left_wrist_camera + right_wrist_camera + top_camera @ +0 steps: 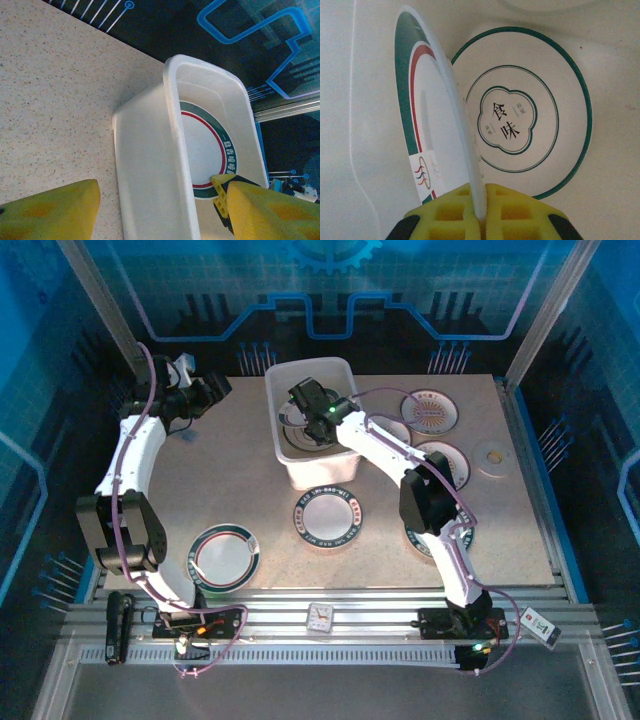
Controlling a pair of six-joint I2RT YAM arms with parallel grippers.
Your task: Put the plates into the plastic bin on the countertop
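Tightly clamped in the right gripper (481,202): a round white plate with green and red rim bands (432,125), held on edge inside the translucent white rectangular plastic bin (310,362), over a green-ringed white plate (520,115) lying flat. Left of the bin, left gripper (205,390) parted, empty. Other plates (328,516) on the beige speckled countertop (230,480).

- Bin (320,476): translucent milky-white tub with rounded corners, upright at the far middle of the countertop (230,480).
- Countertop: beige, speckled, flat.
- Banded plate (435,125): white with green and red rim bands. It is held on edge and tilted inside the bin.
- Motif plate (520,115): white with green rings and a lobed centre bearing characters, flat on the bin floor.
- Lettered plate (327,517): dark rim, pale centre, flat just in front of the bin.
- Ringed plate (225,557): flat, near left.
- Sunburst plate (430,410): orange centre, flat, right of the bin.
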